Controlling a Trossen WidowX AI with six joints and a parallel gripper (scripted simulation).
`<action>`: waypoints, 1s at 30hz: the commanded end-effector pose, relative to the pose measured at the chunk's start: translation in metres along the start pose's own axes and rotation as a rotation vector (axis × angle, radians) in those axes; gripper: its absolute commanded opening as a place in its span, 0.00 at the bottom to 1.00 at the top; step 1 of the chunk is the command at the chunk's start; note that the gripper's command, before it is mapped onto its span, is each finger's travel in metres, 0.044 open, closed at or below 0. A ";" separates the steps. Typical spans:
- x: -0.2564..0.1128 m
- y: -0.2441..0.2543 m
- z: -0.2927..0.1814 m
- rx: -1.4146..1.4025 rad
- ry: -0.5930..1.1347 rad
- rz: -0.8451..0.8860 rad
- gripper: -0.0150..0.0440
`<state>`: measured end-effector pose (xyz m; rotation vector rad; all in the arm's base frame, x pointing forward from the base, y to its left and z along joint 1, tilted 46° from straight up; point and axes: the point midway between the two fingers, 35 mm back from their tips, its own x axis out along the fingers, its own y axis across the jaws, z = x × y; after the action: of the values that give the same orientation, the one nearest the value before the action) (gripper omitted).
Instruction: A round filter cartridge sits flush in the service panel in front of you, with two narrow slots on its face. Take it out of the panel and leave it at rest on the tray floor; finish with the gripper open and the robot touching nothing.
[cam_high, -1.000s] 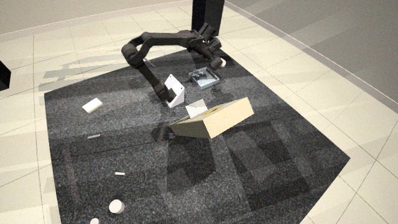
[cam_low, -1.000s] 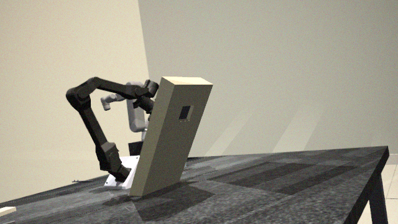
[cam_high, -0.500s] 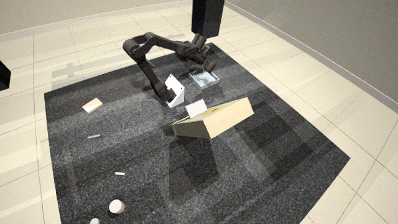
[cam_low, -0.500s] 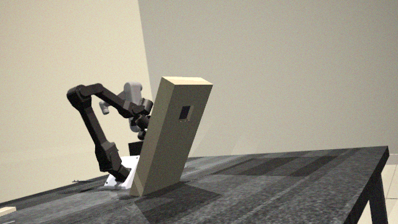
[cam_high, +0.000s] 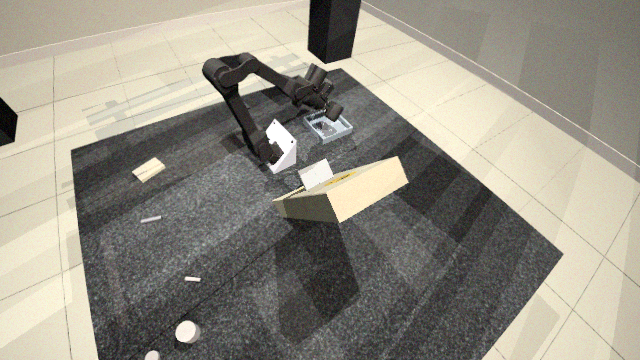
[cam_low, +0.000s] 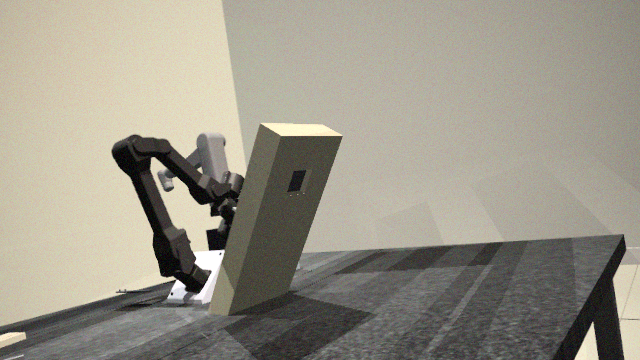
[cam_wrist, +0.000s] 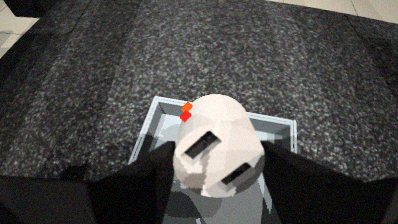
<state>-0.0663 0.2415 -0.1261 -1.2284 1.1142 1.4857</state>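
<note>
The round white cartridge (cam_wrist: 220, 120) shows in the wrist view with two dark slots on its face and orange and red marks on its side. My gripper (cam_wrist: 217, 148) (cam_high: 333, 112) is shut on it, one finger at each side. In the wrist view the cartridge is in front of the light blue-grey tray (cam_wrist: 274, 119) (cam_high: 338, 136); its height above the tray floor is hard to tell. The cream service panel (cam_high: 372, 192) (cam_low: 267, 215) leans away from my gripper; its face is mostly hidden. The exterior view has the tray and cartridge hidden.
A white wedge-shaped plate (cam_high: 286, 145) stands at the arm's base. A white plate (cam_high: 316, 175) stands against the panel. A cream block (cam_high: 149, 170), a grey bar (cam_high: 151, 219), a small white bar (cam_high: 192, 279) and a white cylinder (cam_high: 187, 332) lie farther off.
</note>
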 end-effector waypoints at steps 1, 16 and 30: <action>0.012 0.001 -0.014 -0.002 0.005 0.006 0.25; 0.033 0.000 -0.046 -0.007 0.016 0.002 0.39; 0.033 0.000 -0.046 -0.007 0.016 0.002 1.00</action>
<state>-0.0614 0.1988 -0.1632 -1.2465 1.1224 1.4843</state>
